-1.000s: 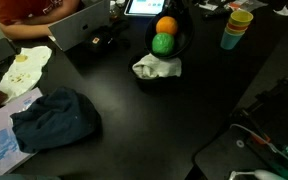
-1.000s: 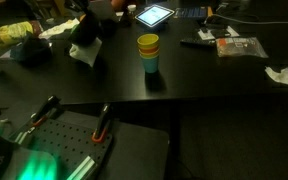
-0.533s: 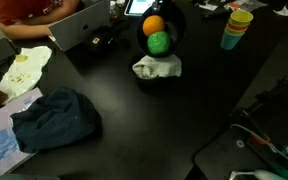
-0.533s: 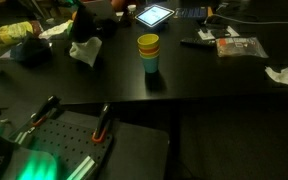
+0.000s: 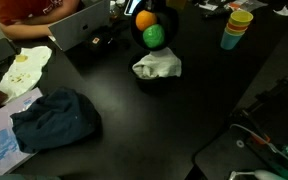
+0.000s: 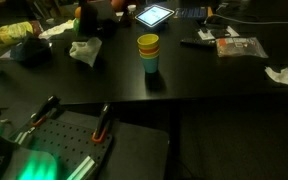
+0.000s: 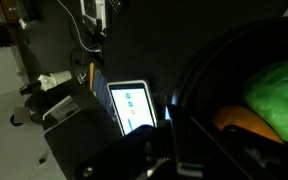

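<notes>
**Hand holds a bowl over a white cloth**

Hand [image 7: 174, 150] is clamped on the rim of a dark bowl [image 7: 209, 70]; its fingers are too dark to pick out singly, but in the wrist view the rim curves straight down into it. In an exterior view the bowl hangs clear of the black counter [image 5: 134, 120], tilted so that its mouth faces the camera.

Two balls sit inside the bowl, close by the hand and touching each other; the orange ball [image 5: 144, 19] is the upper one, and the green ball [image 5: 154, 36] is lower, at the bowl's near edge. In the wrist view the green one fills the edge of the frame, with the orange one tucked under it.

Right below the hand a white cloth [image 5: 157, 67] lies crumpled on the counter, apart from the bowl; nothing touches it.

Beyond the hand, flat on the counter, a tablet [image 7: 132, 107] glows with its screen lit. Off to one side of the hand, well apart, stands a stack of cups [image 5: 236, 28], upright.

Further from the hand, toward the near edge of the counter, a blue cloth [image 5: 54, 118] lies in a loose heap. A grey laptop [image 5: 79, 25] stands on the far side, near the hand but not touching it.
</notes>
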`<state>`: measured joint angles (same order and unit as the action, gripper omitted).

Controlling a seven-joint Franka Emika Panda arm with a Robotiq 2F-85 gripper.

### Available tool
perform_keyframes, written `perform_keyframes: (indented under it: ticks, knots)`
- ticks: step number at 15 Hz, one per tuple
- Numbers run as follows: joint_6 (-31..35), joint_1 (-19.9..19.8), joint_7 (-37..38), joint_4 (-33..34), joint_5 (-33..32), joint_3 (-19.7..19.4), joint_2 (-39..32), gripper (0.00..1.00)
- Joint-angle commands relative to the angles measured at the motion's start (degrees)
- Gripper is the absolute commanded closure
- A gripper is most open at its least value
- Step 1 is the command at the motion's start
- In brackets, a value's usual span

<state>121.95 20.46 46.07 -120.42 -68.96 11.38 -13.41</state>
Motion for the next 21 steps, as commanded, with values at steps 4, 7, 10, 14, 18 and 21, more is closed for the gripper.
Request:
perform_keyframes:
  ticks: [4,7,10,14,18,21]
  knots:
    - [-1.2,0.4,10.6,-3.2,-13.9,2.8,2.5,0.97]
    - [-1.1,-0.1,13.7,-6.1,-15.9,3.6,2.9,0.97]
    - [-0.7,-0.4,17.1,-8.9,-16.1,3.9,3.3,0.97]
    - [-2.0,0.2,24.1,-11.3,-22.7,4.6,4.0,0.98]
    - [-5.2,0.1,31.4,-12.7,-29.9,5.5,4.3,0.98]
    - [-7.5,-0.1,35.8,-14.0,-32.9,6.1,3.3,0.98]
